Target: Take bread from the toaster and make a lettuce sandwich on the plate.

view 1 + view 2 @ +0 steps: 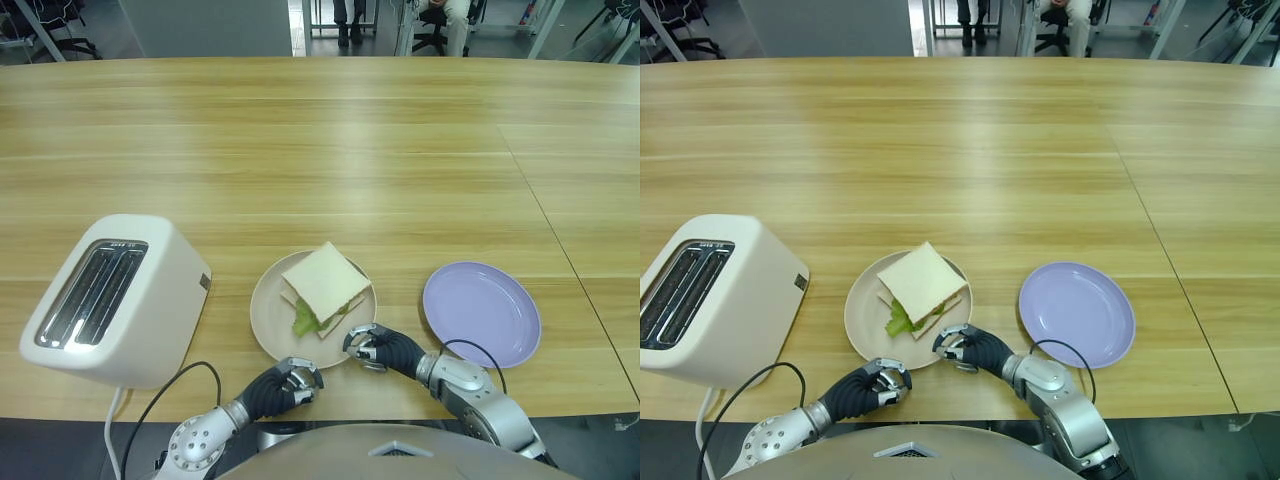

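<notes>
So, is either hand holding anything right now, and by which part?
Nothing is held: left hand and right hand sit curled and empty beside the round beige plate's near rim.

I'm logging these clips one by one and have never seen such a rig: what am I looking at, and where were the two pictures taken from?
This is a humanoid robot with two arms, each ending in a fingered hand. Both pictures come from a stereo camera on its head, one per eye, looking down at the same wooden table. On the table stand a white toaster at the left, a beige plate in the middle carrying a sandwich of bread with lettuce between the slices, and a purple plate at the right. The left hand is by the table's near edge, fingers curled, holding nothing. The right hand is at the beige plate's near rim, fingers curled too, apparently holding nothing.
</notes>
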